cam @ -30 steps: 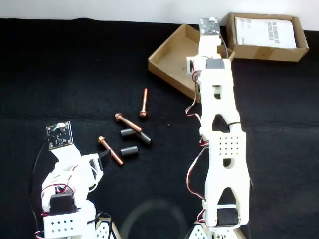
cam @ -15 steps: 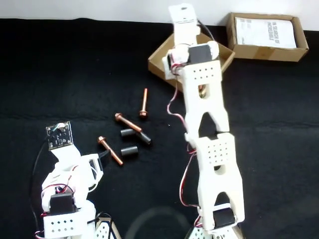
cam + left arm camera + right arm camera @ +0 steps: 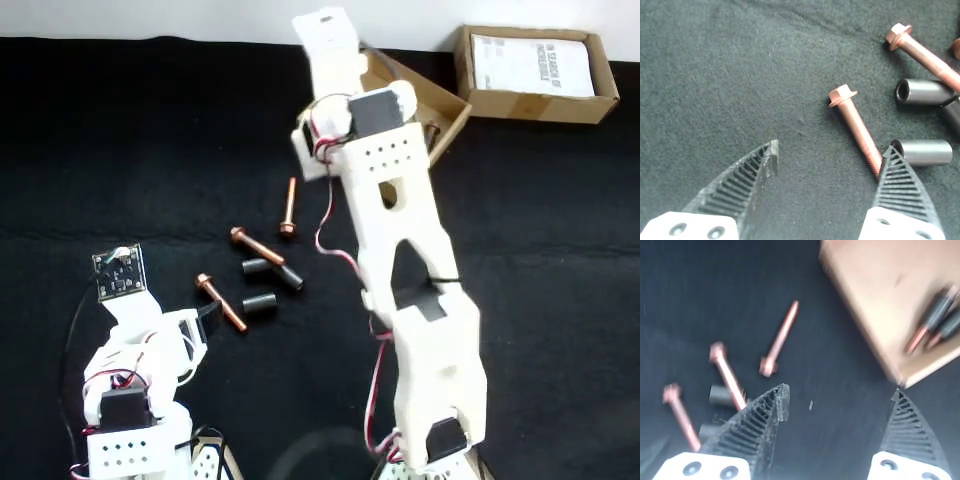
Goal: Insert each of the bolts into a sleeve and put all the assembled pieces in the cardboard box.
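In the lower left of the high view the left arm has not shifted over the last second. Its left gripper (image 3: 831, 150) sits low over the black cloth (image 3: 120, 150) with jaws spread and nothing between them, one fingertip just beside the nearest bolt (image 3: 855, 125) and a sleeve (image 3: 922, 152). Middle left of the frame, the three loose bolts (image 3: 258, 246) and three sleeves (image 3: 260, 303) lie exactly where they were, none joined yet. The real change is the right arm (image 3: 400, 230): a second ago it stretched straight up the frame over the cardboard box (image 3: 447, 108), and it has since swung steadily leftward, so its wrist now hangs above the cloth just left of the box. The right gripper (image 3: 840, 391) is wide apart and empty, with the loose bolts at the left of its wrist view. At the upper right of that view, what look like two assembled pieces (image 3: 935, 315), blurred, rest inside the box. I read that as a delivery finished and the arm returning for the next pair, leaving three assemblies to make. A second box (image 3: 530, 100) holding a printed sheet sits untouched at the upper right.
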`<state>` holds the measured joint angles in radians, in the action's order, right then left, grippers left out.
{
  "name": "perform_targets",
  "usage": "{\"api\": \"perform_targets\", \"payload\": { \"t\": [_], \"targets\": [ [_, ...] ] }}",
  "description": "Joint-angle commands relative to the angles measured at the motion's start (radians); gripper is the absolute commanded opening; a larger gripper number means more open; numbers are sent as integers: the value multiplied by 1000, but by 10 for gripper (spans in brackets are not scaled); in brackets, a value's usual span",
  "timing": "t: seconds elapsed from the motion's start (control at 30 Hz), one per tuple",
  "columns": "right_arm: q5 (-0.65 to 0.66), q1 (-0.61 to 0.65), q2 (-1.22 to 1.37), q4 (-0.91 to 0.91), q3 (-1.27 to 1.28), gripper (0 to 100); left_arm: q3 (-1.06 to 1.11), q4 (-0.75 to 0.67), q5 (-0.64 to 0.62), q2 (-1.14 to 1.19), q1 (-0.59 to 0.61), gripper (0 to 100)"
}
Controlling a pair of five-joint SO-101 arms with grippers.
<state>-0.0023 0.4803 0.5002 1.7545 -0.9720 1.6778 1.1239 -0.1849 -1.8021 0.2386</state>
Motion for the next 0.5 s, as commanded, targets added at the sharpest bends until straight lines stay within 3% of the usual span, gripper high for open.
{"api": "perform_targets", "payload": {
  "t": [0.0, 0.17, 0.4, 0.47],
  "targets": [
    [12, 33, -180, 7, 262, 288, 18, -2, -3, -8, 5, 322],
    [133, 64, -243, 7, 467, 288, 18, -2, -2, -8, 5, 322],
    [591, 119, -245, 5, 700, 288, 18, -3, -2, -8, 5, 322],
    [667, 127, -245, 5, 728, 288, 18, -3, -2, -8, 5, 322]
  ]
}}
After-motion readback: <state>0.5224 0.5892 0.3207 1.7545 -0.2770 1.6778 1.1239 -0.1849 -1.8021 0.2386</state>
